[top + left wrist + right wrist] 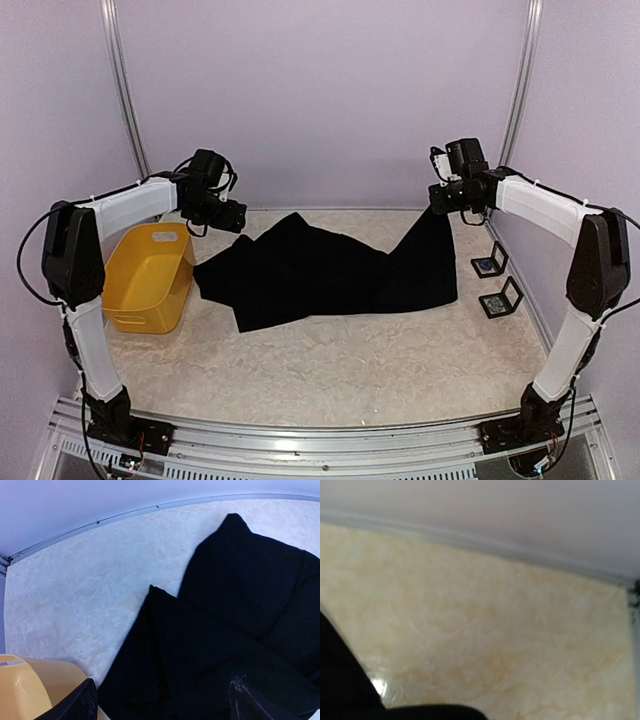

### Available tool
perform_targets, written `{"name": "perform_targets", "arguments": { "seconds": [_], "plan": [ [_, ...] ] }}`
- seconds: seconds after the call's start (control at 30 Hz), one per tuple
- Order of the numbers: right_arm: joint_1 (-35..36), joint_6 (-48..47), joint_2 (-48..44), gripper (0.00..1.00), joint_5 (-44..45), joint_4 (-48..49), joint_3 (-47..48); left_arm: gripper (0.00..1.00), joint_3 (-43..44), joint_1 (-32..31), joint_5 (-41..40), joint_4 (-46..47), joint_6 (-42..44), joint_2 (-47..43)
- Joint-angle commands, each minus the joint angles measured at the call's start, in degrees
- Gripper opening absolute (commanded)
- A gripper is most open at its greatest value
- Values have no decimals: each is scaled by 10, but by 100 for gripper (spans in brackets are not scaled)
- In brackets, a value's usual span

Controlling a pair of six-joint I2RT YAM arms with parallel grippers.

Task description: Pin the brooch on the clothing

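The clothing (320,270) is a black garment lying crumpled across the middle of the table. Its right corner rises to a peak at my right gripper (447,205), which is shut on that corner and holds it off the table. In the right wrist view only a dark strip of the clothing (340,685) shows at the bottom left, blurred. My left gripper (238,216) hovers over the garment's left end. Its fingers stand wide open (165,702) above the clothing (225,630) and hold nothing. I cannot make out the brooch for certain.
A yellow bin (150,275) stands at the left, beside the left arm; its rim (25,685) also shows in the left wrist view. Two small black stands (488,264) (499,299), each holding a small bluish item, sit by the right wall. Walls and rails close the back and sides.
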Motion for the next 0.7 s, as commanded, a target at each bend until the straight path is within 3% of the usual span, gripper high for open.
{"name": "perform_targets", "arguments": {
  "seconds": [0.0,0.17,0.3,0.67],
  "plan": [
    [-4,31,9,0,-14,-7,16,89,-40,-113,-53,18,61,-65],
    [-1,38,-16,0,-26,7,-24,79,-196,-168,32,-18,-19,-152],
    [2,44,-33,0,-28,12,-50,82,-326,-184,54,17,-57,-203],
    [18,46,-62,0,-25,17,-101,86,-380,-168,102,42,-33,-131]
  ]
}}
